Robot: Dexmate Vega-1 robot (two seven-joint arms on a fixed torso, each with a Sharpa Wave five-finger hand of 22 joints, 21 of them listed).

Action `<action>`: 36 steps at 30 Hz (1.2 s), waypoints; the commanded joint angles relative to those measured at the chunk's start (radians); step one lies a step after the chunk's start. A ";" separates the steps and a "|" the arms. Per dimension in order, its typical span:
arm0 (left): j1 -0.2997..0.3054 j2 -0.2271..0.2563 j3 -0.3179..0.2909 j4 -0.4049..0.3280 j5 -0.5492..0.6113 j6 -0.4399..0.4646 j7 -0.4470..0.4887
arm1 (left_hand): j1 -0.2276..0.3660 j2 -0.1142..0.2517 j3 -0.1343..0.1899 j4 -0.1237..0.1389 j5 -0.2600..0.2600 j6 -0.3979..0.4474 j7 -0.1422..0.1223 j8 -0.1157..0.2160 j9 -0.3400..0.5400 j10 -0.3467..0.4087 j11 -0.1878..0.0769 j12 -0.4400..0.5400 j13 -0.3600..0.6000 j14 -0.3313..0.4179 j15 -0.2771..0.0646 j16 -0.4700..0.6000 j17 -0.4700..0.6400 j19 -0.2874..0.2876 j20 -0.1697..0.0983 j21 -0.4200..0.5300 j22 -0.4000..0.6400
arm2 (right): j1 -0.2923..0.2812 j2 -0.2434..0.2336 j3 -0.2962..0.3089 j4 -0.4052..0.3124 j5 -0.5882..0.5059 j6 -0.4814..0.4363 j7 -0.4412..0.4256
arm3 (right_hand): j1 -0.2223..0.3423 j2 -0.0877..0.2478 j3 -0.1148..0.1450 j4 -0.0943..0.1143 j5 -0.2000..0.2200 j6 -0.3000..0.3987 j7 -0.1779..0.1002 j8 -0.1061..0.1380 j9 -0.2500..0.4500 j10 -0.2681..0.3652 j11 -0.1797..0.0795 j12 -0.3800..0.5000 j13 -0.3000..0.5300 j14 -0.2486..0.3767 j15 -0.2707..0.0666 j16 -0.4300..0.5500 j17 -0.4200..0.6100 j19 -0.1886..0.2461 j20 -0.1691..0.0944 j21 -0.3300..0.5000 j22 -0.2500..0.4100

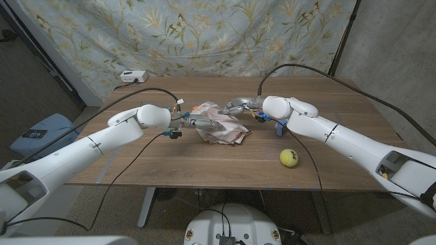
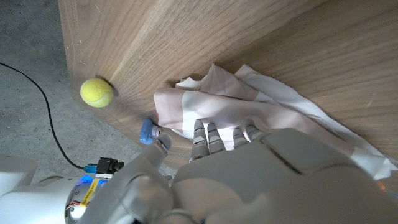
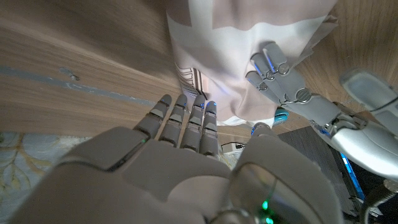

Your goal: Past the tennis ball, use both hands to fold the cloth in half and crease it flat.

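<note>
On the wood-grain table (image 1: 170, 163) a rumpled pale cloth (image 1: 221, 126) lies far of centre, the left hand (image 1: 199, 123) resting spread fingers on its left edge and holding nothing, the right hand (image 1: 240, 105) open-fingered at its far right edge, the fuzzy yellow tennis ball (image 1: 289, 158) near right

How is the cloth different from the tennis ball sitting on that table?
The cloth is pale, whitish pink with a faint stripe pattern, while the tennis ball is plain yellow-green. The cloth lies rumpled and spread out; the ball is round and compact, and looks smaller. The left hand and right hand are both at the cloth, whereas the ball sits alone, nearer the table's front edge. Both rest on the same wooden table.
</note>
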 commanded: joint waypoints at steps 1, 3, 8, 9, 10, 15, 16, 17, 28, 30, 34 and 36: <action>0.010 0.006 -0.004 -0.009 -0.004 0.007 0.006 | 0.009 0.005 -0.001 0.000 0.004 -0.006 0.000 0.005 0.004 0.003 0.001 0.007 0.003 -0.002 0.002 0.003 0.001 -0.134 0.005 -0.004 0.001 | -0.018 -0.004 -0.010 -0.010 -0.033 -0.021 0.005 | 0.003 -0.005 0.002 -0.005 0.004 0.010 -0.001 0.009 0.002 0.009 0.000 -0.004 0.003 0.009 0.000 -0.002 0.002 0.006 0.003 0.002 0.002; 0.011 0.008 -0.005 -0.010 -0.003 0.006 0.008 | 0.009 0.005 -0.001 0.000 0.004 -0.006 0.000 0.005 0.004 0.002 0.001 0.007 0.003 -0.002 0.003 0.003 0.001 -0.134 0.005 -0.004 0.001 | -0.019 0.000 -0.013 -0.002 -0.034 -0.024 0.005 | 0.003 -0.005 0.003 -0.006 0.004 0.009 -0.001 0.009 0.002 0.009 0.000 -0.005 0.003 0.009 0.002 -0.002 0.001 0.004 0.004 0.002 0.002; 0.019 0.013 -0.011 -0.015 -0.007 0.011 0.016 | 0.009 0.005 -0.001 0.000 0.004 -0.006 0.000 0.005 0.004 0.003 0.001 0.007 0.003 -0.002 0.003 0.003 0.001 -0.134 0.004 -0.004 0.001 | -0.019 0.012 -0.021 0.030 -0.045 -0.012 -0.010 | 0.002 -0.005 0.004 -0.006 0.004 0.010 0.000 0.009 0.002 0.010 0.000 -0.005 0.003 0.008 0.004 -0.003 0.000 0.001 0.007 0.001 0.002; 0.018 0.014 -0.011 -0.014 -0.008 0.007 0.013 | 0.009 0.005 -0.001 0.000 0.004 -0.006 -0.001 0.005 0.004 0.003 0.001 0.007 0.003 -0.002 0.003 0.003 0.001 -0.134 0.004 -0.004 0.001 | -0.020 0.017 -0.020 0.042 -0.039 -0.010 -0.013 | 0.001 -0.005 0.004 -0.006 0.004 0.010 0.000 0.009 0.002 0.011 0.000 -0.005 0.003 0.008 0.004 -0.003 0.000 0.001 0.007 0.001 0.003; 0.020 0.017 -0.012 -0.018 -0.007 0.013 0.015 | 0.010 0.005 -0.001 0.000 0.004 -0.006 -0.001 0.005 0.004 0.003 0.001 0.007 0.003 -0.002 0.003 0.003 0.001 -0.134 0.004 -0.004 0.001 | -0.017 0.020 -0.022 0.055 -0.039 -0.001 -0.016 | 0.001 -0.005 0.004 -0.006 0.004 0.011 0.000 0.009 0.002 0.011 0.000 -0.005 0.003 0.008 0.004 -0.003 -0.001 0.001 0.009 0.001 0.003; 0.028 0.028 -0.018 -0.030 -0.010 0.020 0.016 | 0.010 0.005 -0.001 0.000 0.004 -0.006 0.000 0.005 0.004 0.002 0.001 0.007 0.003 -0.002 0.002 0.003 0.001 -0.134 0.004 -0.004 0.001 | -0.015 0.029 -0.031 0.097 -0.050 0.031 -0.041 | -0.004 -0.009 0.003 -0.005 0.003 0.016 -0.002 0.011 0.002 0.018 -0.006 -0.004 0.003 0.012 0.002 -0.002 -0.003 0.001 0.010 0.001 0.003; 0.030 0.030 -0.019 -0.031 -0.012 0.020 0.016 | 0.010 0.005 -0.001 0.000 0.004 -0.006 0.000 0.005 0.004 0.002 0.002 0.007 0.003 -0.002 0.002 0.003 0.001 -0.134 0.005 -0.004 0.001 | -0.015 0.031 -0.032 0.102 -0.051 0.033 -0.044 | -0.005 -0.009 0.002 -0.005 0.002 0.020 -0.002 0.012 0.002 0.019 -0.006 -0.004 0.003 0.013 0.002 -0.001 -0.003 0.002 0.011 0.001 0.003; 0.030 0.032 -0.020 -0.029 -0.014 0.015 0.013 | 0.010 0.005 -0.001 0.000 0.004 -0.006 -0.001 0.005 0.004 0.002 0.001 0.007 0.003 -0.002 0.001 0.003 0.001 -0.134 0.003 -0.004 0.001 | -0.014 0.033 -0.032 0.106 -0.051 0.035 -0.044 | -0.007 -0.010 0.002 -0.005 0.002 0.022 -0.005 0.013 0.002 0.022 -0.005 -0.003 0.003 0.015 0.001 -0.001 -0.004 0.002 0.011 0.001 0.003; 0.040 0.047 -0.032 -0.038 -0.018 0.009 0.019 | 0.011 0.005 -0.002 0.000 0.004 -0.005 0.000 0.005 0.004 0.002 0.001 0.007 0.003 -0.002 0.002 0.003 0.001 -0.135 0.004 -0.004 0.001 | -0.018 0.032 -0.028 0.093 -0.057 0.039 -0.052 | -0.013 -0.011 0.002 -0.004 0.002 0.030 -0.008 0.015 0.002 0.030 -0.009 -0.002 0.003 0.021 -0.005 0.001 -0.007 0.006 0.007 0.003 0.003; 0.043 0.049 -0.035 -0.040 -0.017 0.011 0.026 | 0.011 0.005 -0.002 0.000 0.004 -0.005 0.000 0.006 0.004 0.002 0.002 0.007 0.003 -0.002 0.002 0.003 0.001 -0.134 0.004 -0.004 0.001 | -0.026 0.030 -0.021 0.077 -0.058 0.032 -0.061 | -0.014 -0.010 0.002 -0.004 0.002 0.031 -0.008 0.015 0.002 0.032 -0.008 -0.002 0.003 0.021 -0.004 0.001 -0.007 0.006 0.006 0.003 0.003; 0.042 0.049 -0.036 -0.033 -0.016 -0.006 0.025 | 0.012 0.006 -0.002 0.001 0.004 -0.006 0.001 0.005 0.004 0.002 0.002 0.007 0.003 -0.002 0.003 0.003 0.001 -0.134 0.005 -0.004 0.001 | -0.040 0.024 -0.005 0.049 -0.053 0.017 -0.075 | -0.014 -0.010 0.004 -0.004 0.002 0.033 -0.009 0.015 0.002 0.033 -0.009 -0.002 0.003 0.022 -0.004 0.001 -0.008 0.006 0.005 0.003 0.003; 0.041 0.049 -0.037 -0.031 -0.014 -0.009 0.024 | 0.012 0.006 -0.002 0.001 0.004 -0.005 0.000 0.006 0.004 0.001 0.002 0.007 0.003 -0.002 0.003 0.003 0.001 -0.134 0.005 -0.004 0.001 | -0.046 0.019 0.002 0.034 -0.051 0.011 -0.080 | -0.014 -0.010 0.004 -0.005 0.002 0.033 -0.009 0.015 0.002 0.034 -0.009 -0.002 0.003 0.023 -0.003 0.001 -0.009 0.006 0.005 0.003 0.003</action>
